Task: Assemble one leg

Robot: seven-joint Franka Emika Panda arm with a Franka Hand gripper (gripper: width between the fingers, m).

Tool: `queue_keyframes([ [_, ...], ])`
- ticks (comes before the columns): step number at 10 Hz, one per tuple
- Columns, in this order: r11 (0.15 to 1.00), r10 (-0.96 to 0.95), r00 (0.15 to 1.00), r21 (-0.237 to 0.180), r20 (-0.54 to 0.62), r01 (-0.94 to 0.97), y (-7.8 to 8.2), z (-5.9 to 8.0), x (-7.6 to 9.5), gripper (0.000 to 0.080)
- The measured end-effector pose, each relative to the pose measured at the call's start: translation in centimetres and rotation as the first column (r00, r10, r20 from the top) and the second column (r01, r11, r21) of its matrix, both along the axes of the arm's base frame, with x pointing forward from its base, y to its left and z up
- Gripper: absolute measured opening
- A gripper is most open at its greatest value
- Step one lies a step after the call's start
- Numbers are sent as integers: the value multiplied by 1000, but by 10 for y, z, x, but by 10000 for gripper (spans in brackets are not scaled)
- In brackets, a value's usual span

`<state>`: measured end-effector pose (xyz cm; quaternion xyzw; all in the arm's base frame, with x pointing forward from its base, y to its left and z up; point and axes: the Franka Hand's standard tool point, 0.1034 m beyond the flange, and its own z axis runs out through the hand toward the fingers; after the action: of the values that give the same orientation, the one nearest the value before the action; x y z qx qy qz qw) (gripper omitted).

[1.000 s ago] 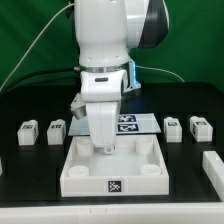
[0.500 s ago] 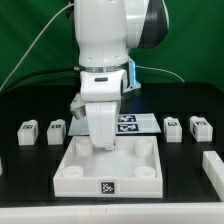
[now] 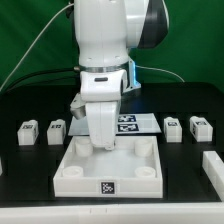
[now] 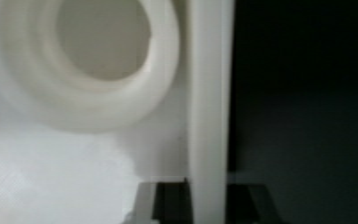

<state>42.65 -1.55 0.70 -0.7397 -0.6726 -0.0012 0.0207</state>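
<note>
The large white square tray-like piece (image 3: 108,172) lies on the black table with sockets in its corners. My gripper (image 3: 103,147) is down on its far wall, left of the middle. In the wrist view the thin white wall (image 4: 208,100) runs between my two dark fingers (image 4: 169,203), which press on it from both sides, and a round corner socket (image 4: 87,60) shows beside it. Four legs lie behind the piece, untouched. Two are on the exterior view's left (image 3: 28,131) (image 3: 57,129) and two are on its right (image 3: 172,127) (image 3: 200,127).
The marker board (image 3: 138,123) lies behind the tray-like piece, partly hidden by my arm. A white part (image 3: 213,166) sits at the exterior view's right edge, and another peeks in at the left edge (image 3: 2,163). A green wall stands behind the table.
</note>
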Motion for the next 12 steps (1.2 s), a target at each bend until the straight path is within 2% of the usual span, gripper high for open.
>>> queue_keyframes([
  [1,1000,3,1000,0,1,-3,1,0,0,57],
  [2,1000,14,1000,5,8,-14,10,0,5,58],
  [6,998,44,998,38,54,-46,72,1,44,58],
  [8,999,8,999,32,54,-10,73,0,53,58],
  [12,1000,10,998,27,69,-12,72,1,58,58],
])
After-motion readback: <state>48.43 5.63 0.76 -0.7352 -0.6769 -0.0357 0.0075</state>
